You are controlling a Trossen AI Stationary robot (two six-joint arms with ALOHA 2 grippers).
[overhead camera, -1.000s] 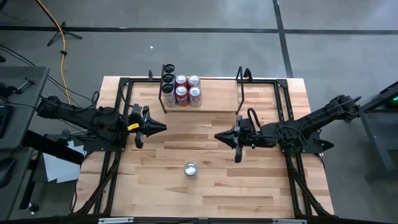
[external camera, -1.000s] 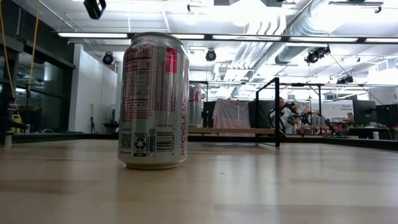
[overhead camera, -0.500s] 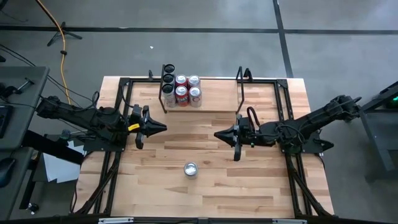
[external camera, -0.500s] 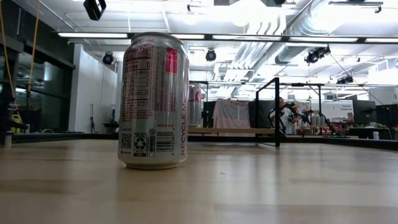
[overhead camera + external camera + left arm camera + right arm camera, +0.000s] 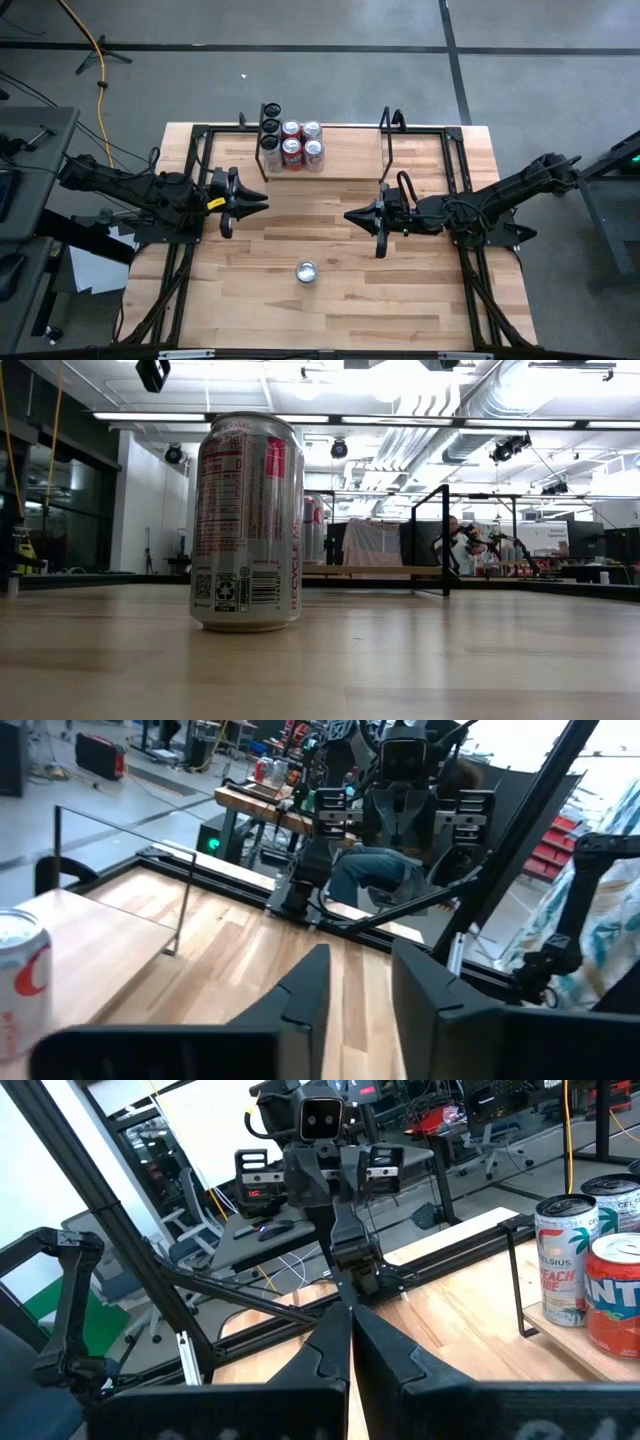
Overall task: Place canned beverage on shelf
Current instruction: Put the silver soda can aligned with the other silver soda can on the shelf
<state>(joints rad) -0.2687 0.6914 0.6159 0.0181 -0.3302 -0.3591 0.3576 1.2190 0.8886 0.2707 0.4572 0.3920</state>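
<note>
Left end effector point(image 5: 262, 204) fingers parted slightly; can point(image 5: 246, 522) label reads "RECYCLE".

- The can point(image 5: 306, 271) is small and silver with a shiny round top. It stands up straight, all alone on the table, near the middle of the front edge.
- The shelf point(image 5: 345, 160) is a low, pale wood board with thin black rods. It sits at the back edge of the table. More cans point(image 5: 291, 146) stand on its left end.
</note>
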